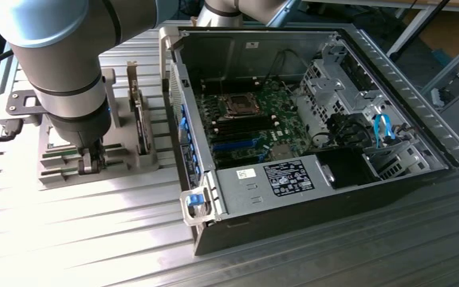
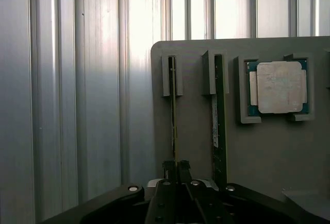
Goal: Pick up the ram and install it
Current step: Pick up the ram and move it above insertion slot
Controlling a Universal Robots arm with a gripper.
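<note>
Ribbed metal surface (image 1: 70, 239) runs under everything you see. On the exterior view's left, your arm (image 1: 62, 72) stands upright over the grey holder (image 1: 146, 156), with the claw (image 1: 91, 167) down among its slots. From the wrist, the claw's fingers are pinched on the ram (image 2: 173, 110), which stands on edge in its slot. A second stick (image 2: 218, 121) sits in the neighbouring slot, and a processor (image 2: 279, 87) lies in a pocket past that. On the exterior view's right, the case (image 1: 309, 197) lies open, its motherboard (image 1: 241, 122) exposed.
</note>
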